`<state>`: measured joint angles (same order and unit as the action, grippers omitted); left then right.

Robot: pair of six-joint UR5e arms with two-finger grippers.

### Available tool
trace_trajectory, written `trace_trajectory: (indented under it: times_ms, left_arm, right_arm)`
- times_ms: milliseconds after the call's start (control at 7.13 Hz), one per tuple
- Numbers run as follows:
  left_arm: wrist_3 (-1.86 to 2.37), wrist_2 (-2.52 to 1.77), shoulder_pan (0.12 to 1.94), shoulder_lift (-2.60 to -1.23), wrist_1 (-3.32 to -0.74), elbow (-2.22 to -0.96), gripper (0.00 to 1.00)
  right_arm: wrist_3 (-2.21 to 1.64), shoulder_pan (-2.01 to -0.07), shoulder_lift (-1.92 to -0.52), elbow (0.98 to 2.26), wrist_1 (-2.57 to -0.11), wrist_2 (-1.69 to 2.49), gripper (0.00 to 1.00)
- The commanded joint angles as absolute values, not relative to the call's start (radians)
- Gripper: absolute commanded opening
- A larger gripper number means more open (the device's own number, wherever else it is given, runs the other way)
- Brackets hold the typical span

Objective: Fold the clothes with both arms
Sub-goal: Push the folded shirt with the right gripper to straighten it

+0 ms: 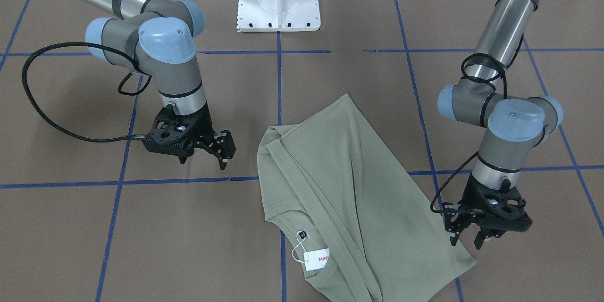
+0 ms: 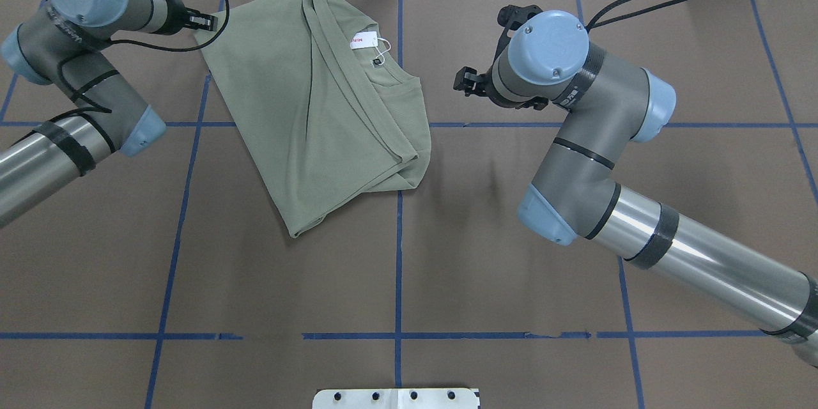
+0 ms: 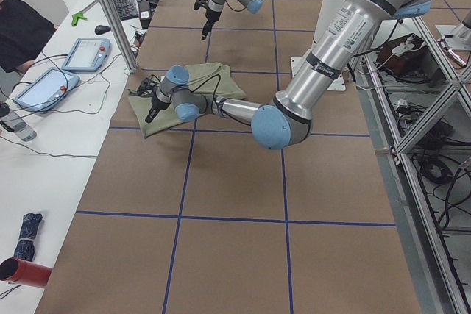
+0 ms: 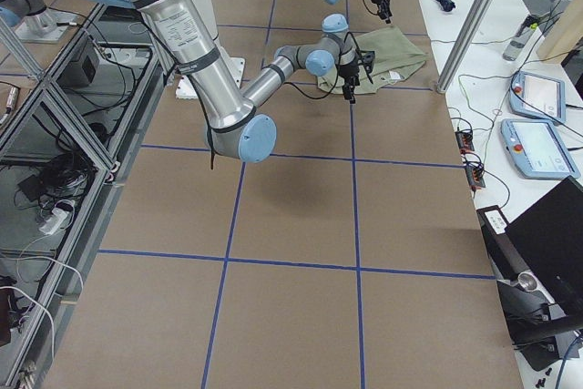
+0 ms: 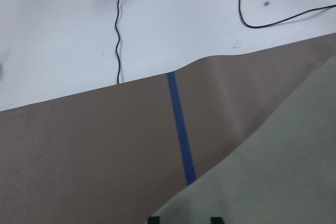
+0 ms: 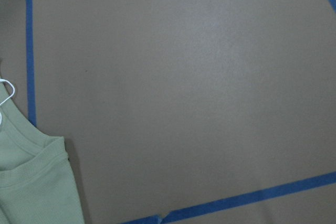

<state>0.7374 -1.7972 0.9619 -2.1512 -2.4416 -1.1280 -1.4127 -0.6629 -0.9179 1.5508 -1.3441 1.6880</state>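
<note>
The clothes, one sage-green shirt (image 1: 349,188), lie folded lengthwise and slanted on the brown table, also seen from overhead (image 2: 319,108). A white hang tag (image 1: 317,258) with red lettering lies at the neckline. My left gripper (image 1: 467,239) hovers open over the shirt's outer hem corner, holding nothing. In the left wrist view its fingertips (image 5: 153,219) show at the bottom edge over the shirt (image 5: 273,182). My right gripper (image 1: 203,163) hangs open over bare table, a hand's width from the shirt's folded shoulder edge. The right wrist view catches only the collar corner (image 6: 31,182).
The white pedestal base (image 1: 278,0) stands at the robot's side of the table. Blue tape lines (image 2: 398,255) grid the brown surface. Beyond the table's far edge a white bench carries tablets (image 3: 87,53) and cables, with a person seated there (image 3: 18,31).
</note>
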Motion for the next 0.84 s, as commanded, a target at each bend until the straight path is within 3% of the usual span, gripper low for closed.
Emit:
trace_trajectory:
  times_ms: [0, 140, 701]
  left_arm:
    - [0.779, -1.862, 0.965, -2.083, -2.447, -1.239, 1.0]
    - [0.781, -1.862, 0.96, -2.083, -2.447, -1.239, 1.0]
    - [0.779, -1.862, 0.956, -2.069, -2.447, -1.238, 1.0]
  right_arm:
    - [-1.602, -0.58, -0.791, 1.398, -1.304, 1.558, 0.8]
    - [-1.62, -0.554, -0.74, 1.332, -1.304, 1.545, 0.7]
    - [-1.614, -0.506, -0.745, 1.304, -1.31, 1.545, 0.66]
